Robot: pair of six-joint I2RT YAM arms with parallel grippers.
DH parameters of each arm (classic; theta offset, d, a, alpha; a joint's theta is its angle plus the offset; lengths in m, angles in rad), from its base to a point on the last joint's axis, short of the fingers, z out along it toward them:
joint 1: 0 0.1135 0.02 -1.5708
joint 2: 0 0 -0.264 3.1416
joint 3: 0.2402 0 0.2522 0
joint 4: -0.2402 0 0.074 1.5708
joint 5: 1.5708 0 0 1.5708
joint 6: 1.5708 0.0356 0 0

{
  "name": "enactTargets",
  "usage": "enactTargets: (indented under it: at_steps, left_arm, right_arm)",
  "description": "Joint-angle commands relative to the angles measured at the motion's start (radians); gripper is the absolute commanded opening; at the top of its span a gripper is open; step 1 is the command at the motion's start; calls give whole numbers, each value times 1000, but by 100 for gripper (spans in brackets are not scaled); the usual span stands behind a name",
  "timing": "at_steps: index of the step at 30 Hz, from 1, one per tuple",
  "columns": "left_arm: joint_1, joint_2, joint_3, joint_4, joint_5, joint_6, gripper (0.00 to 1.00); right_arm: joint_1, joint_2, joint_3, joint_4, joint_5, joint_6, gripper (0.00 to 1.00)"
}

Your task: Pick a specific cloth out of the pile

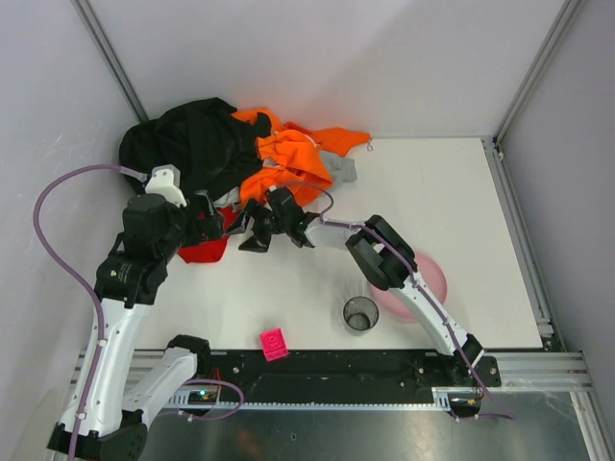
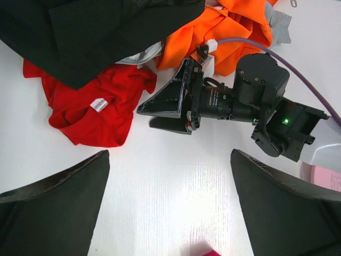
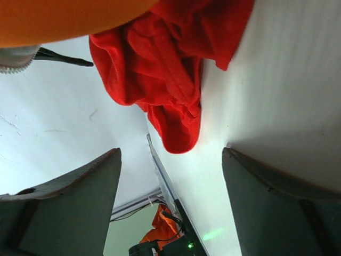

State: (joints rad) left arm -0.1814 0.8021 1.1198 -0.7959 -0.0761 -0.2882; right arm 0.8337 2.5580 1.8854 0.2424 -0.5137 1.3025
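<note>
So, starting at the near edge of the white worktop (image 1: 452, 192): a small hot-pink cube (image 1: 274, 343), a dark mesh cup (image 1: 360, 314), and toward the right edge a pale pink round thing (image 1: 437, 276), maybe a dish. None of that matters here.

Further in on the left side, both grippers sit close together. The left gripper (image 2: 170, 205) has its jaws spread wide and empty over bare worktop. The small, crumpled, bright red cloth (image 2: 93, 106) lies off to its far-left, not between the jaws. The right gripper (image 3: 170, 208) reaches in from the right, jaws also wide and empty, and in its own view the red cloth sits dead ahead, just past the tips. I'd say the right arm is better lined up for the grab.

The cloth is bunched at the near fringe of the pile (image 1: 221, 158), running roughly left to right, its far edge tucked under the big black garment (image 2: 80, 32). Bright orange garments (image 1: 293, 163) and a grey piece (image 1: 341, 171) lie to the right of the black one.
</note>
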Motion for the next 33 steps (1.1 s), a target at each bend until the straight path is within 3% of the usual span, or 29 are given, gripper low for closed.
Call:
enactTargets:
  at_steps: [1,11,18,22,33]
  left_arm:
    - [5,-15,-7,14,4,0,100]
    - [5,-13,-4,15,9,13,100]
    - [5,0,-4,14,5,23,100]
    - [5,2,-3,14,3,27,100]
    - [5,1,-11,14,5,17,100]
  right_arm:
    - [-10,36,98,-96,58,-32,83]
    - [-6,219,397,-188,56,31,88]
    - [-4,293,526,-217,88,60,85]
    - [-11,331,587,-207,70,77,69]
    - [-25,351,589,-152,-15,93,4]
